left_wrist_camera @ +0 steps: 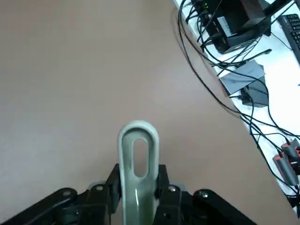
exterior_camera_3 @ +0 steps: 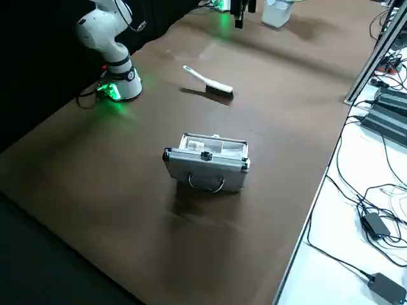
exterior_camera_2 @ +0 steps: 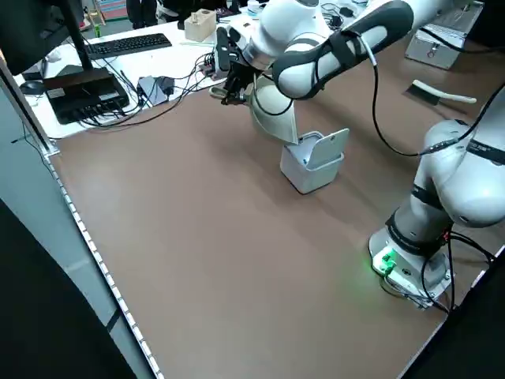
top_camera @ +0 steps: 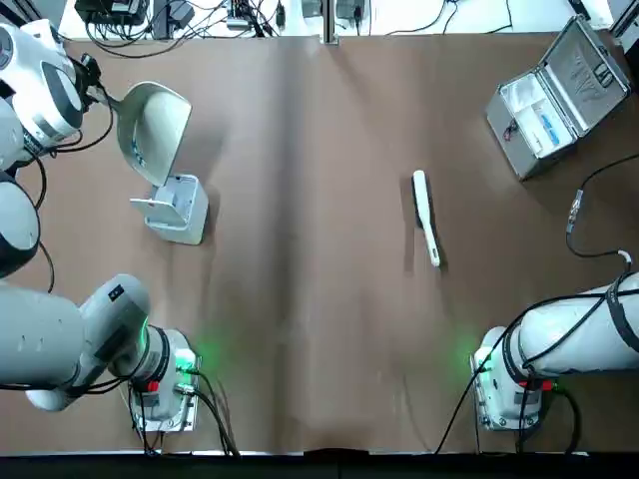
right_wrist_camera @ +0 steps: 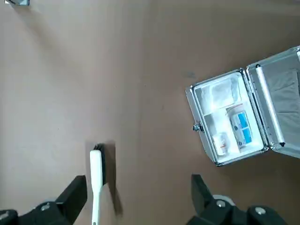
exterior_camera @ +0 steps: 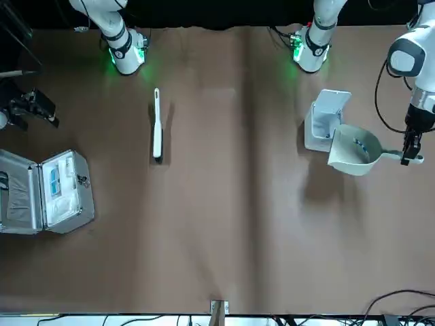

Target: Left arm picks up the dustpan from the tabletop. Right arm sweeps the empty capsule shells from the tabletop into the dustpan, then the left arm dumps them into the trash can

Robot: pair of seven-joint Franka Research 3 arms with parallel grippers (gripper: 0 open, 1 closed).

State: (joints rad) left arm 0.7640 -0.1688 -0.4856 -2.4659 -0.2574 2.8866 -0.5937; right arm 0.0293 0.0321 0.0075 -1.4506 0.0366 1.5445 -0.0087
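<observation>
My left gripper (top_camera: 100,95) is shut on the thin handle (left_wrist_camera: 137,159) of the cream dustpan (top_camera: 150,128), which it holds in the air at the table's far left. The scoop (exterior_camera: 353,151) faces up next to the white trash can (top_camera: 178,208), whose flip lid (exterior_camera: 331,103) stands open. A few tiny specks (exterior_camera: 358,143), seemingly the capsule shells, lie inside the scoop. My right gripper (right_wrist_camera: 138,206) is open and holds nothing; it hovers high at the table's right side (exterior_camera: 30,109), above the bare brown tabletop.
The slim white brush (top_camera: 426,216) lies flat right of the table's middle. An open silver metal case (top_camera: 557,95) sits at the far right corner. Cables and electronics (exterior_camera_2: 102,79) crowd the white bench beyond the table's far edge.
</observation>
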